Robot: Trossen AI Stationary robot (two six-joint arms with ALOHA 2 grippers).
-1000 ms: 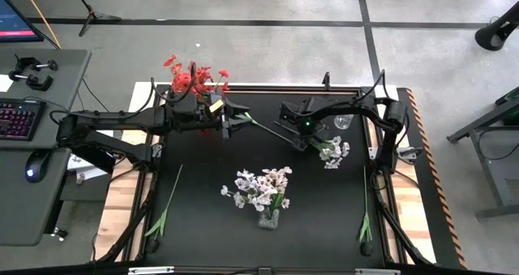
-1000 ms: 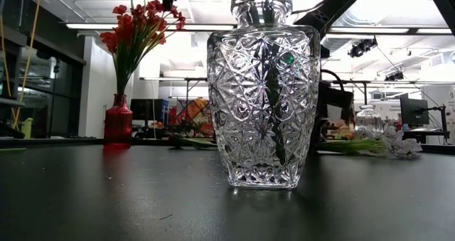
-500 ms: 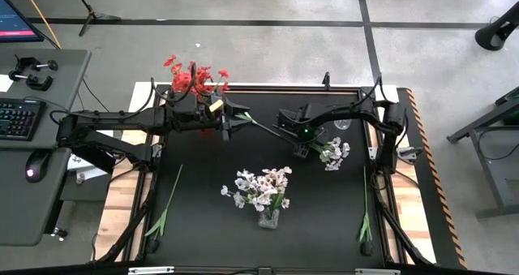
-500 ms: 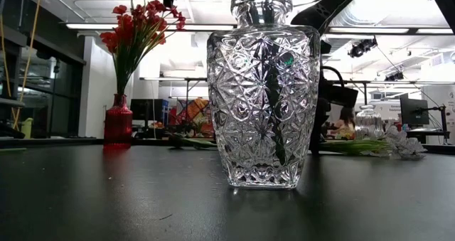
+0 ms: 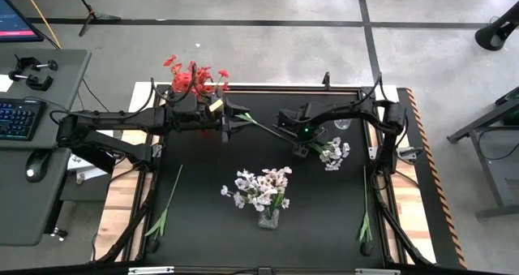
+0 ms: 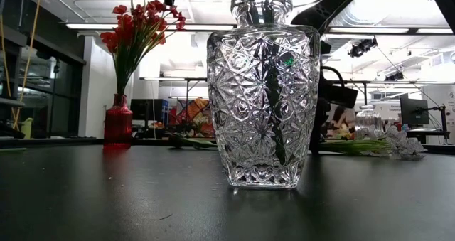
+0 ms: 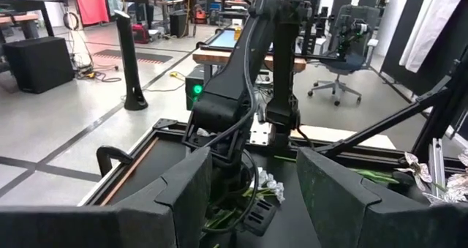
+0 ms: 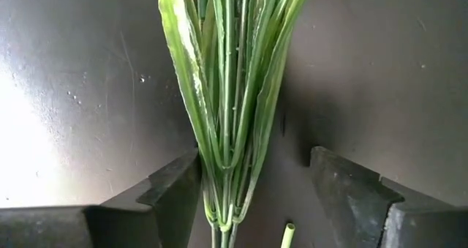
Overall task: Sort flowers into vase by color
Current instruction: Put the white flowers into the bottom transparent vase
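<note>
Black tabletop point(image 5: 203, 178): our right gripper point(image 8: 252, 197) straddles the white spray's stems point(image 8: 230, 94), jaws spread (left gripper point(image 7: 252, 197) likewise, empty); closing off-centre could splay them.

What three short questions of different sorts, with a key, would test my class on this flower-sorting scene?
1. True or false: the right gripper is clamped shut on the green stems.
2. Which colour are the flowers in the clear glass vase at the table's middle: A red, B white, C black?
3. Fill in: the red flowers stand near the ___ arm.

Key: 1 false, its fingers stand open either side of the stems; 2 B; 3 left.
</note>
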